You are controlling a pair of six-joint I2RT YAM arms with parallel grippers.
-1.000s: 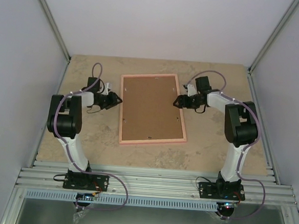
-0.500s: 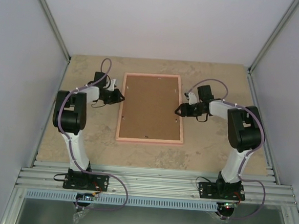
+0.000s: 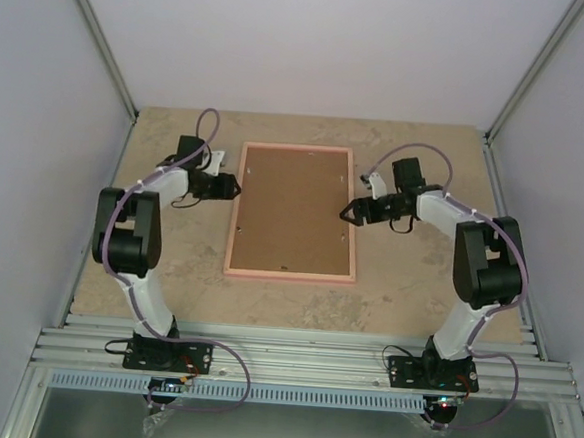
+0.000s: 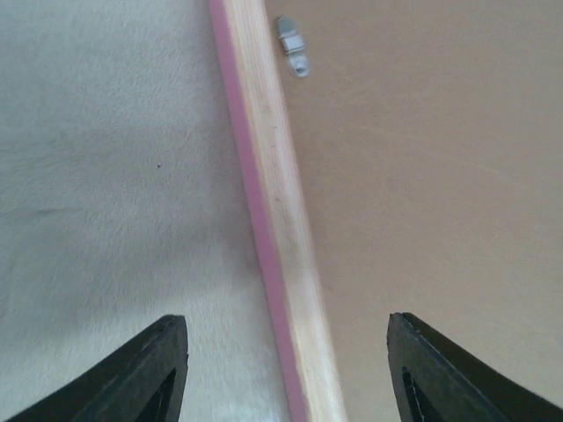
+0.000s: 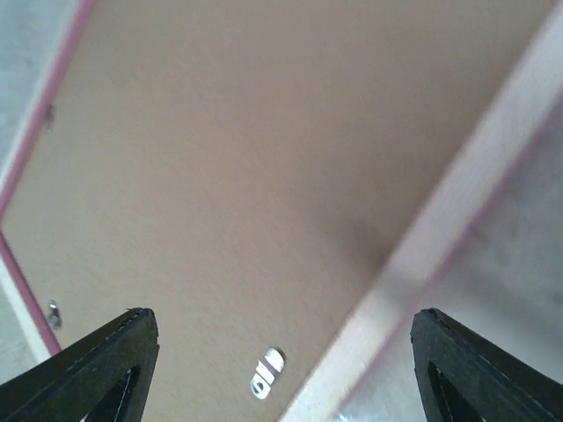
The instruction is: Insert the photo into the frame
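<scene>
Over the long edges of the frame (image 3: 288, 274), the left fingers (image 4: 149, 374) and right fingers (image 5: 110, 360) stand open.

One frame (image 3: 290, 274), one backing board (image 3: 293, 211), two claws (image 3: 236, 185) (image 3: 346, 211).

Right hand (image 5: 281, 318) spread wide over frame (image 5: 440, 224) rail, brown backing board (image 5: 246, 158), metal clip (image 5: 266, 373).

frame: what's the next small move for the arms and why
Probably raise the open left gripper away from the frame rail it straddles, and move the right gripper in over the board toward the clips: the frame lies back-up, board in, no photo in sight, so its clips likely need opening.
</scene>
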